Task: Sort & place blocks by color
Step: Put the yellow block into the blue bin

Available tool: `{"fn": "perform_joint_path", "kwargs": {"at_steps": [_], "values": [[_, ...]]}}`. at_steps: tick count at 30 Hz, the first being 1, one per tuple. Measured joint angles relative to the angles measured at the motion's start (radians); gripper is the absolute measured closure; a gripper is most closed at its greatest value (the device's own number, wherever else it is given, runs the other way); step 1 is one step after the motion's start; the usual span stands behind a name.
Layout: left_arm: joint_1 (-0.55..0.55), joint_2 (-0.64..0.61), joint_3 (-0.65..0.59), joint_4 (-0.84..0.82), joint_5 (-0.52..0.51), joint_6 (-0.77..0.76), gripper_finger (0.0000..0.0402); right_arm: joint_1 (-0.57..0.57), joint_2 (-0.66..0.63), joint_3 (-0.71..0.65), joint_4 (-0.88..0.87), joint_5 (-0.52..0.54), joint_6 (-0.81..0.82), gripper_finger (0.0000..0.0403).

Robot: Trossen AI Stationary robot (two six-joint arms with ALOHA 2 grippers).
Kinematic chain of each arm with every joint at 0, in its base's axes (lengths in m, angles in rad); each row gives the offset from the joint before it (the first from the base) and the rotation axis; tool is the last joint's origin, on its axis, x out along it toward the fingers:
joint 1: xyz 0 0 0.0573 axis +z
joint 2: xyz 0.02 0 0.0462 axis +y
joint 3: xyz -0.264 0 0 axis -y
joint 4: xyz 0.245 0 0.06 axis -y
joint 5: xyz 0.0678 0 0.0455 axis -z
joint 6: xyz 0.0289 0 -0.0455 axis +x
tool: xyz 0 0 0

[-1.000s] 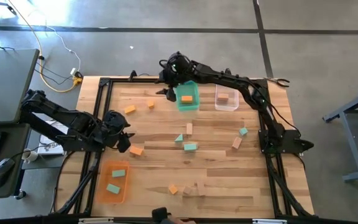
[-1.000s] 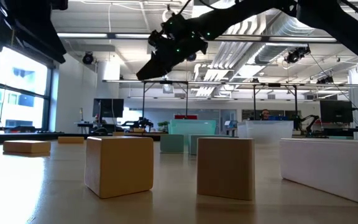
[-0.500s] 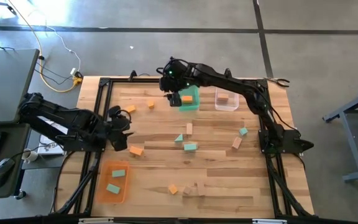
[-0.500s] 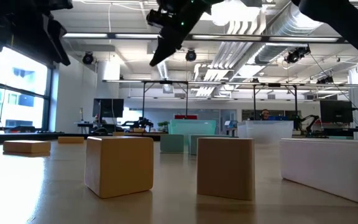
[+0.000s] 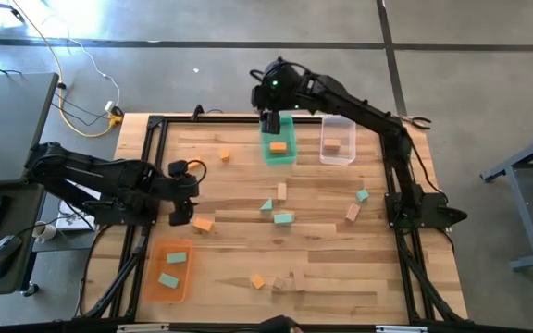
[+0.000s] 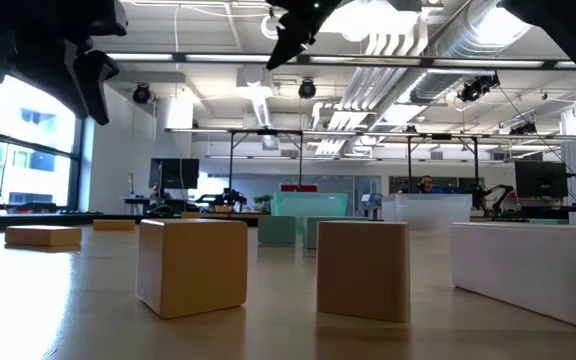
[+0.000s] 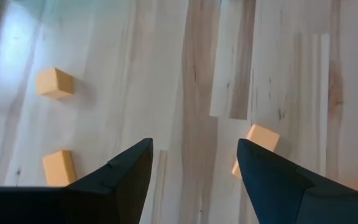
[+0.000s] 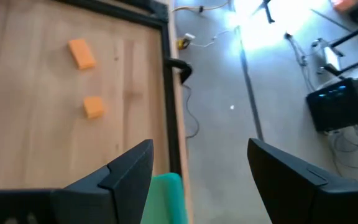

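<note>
My right gripper [image 5: 271, 120] is open and empty, high over the far end of the teal bin [image 5: 290, 154], which holds an orange block [image 5: 278, 146]. The bin's rim also shows in the right wrist view [image 8: 166, 190]. My left gripper [image 5: 182, 192] is open and empty above the table's left part, between an orange block [image 5: 203, 224] nearer the front and an orange block [image 5: 225, 155] farther back. The left wrist view shows orange blocks [image 7: 55, 83] [image 7: 257, 140] lying flat on the wood below the open fingers [image 7: 120, 174]. Teal blocks [image 5: 283, 218] and tan blocks [image 5: 282, 191] lie mid-table.
A clear bin [image 5: 338, 154] with a tan block stands right of the teal bin. An orange bin [image 5: 155, 287] with two teal blocks sits at the front left. Tan blocks [image 5: 299, 279] and an orange one [image 5: 258, 281] lie near the front edge. A black frame [image 5: 155, 125] borders the table.
My right gripper has risen and gone from the teal bin's left side toward the far edge and right, now over the bin's far end, staying open. My left gripper has turned and sunk a little over the same spot. The blocks have not moved.
</note>
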Motion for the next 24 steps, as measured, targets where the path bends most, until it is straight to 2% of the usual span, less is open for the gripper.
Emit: {"fn": "perform_joint_path", "kwargs": {"at_steps": [7,16,24], "values": [[0.031,0.08,0.0,0.001,0.008,0.026,0.0157,-0.02,-0.048,0.001,0.009,0.001,0.001,0.0153],[0.062,0.211,0.0,0.016,0.174,0.085,0.0153,-0.048,-0.066,0.002,0.022,0.0,0.0,0.0153],[0.061,0.329,0.0,0.08,0.215,0.086,0.0153,-0.071,-0.066,0.002,0.017,-0.005,-0.001,0.0153]]}}
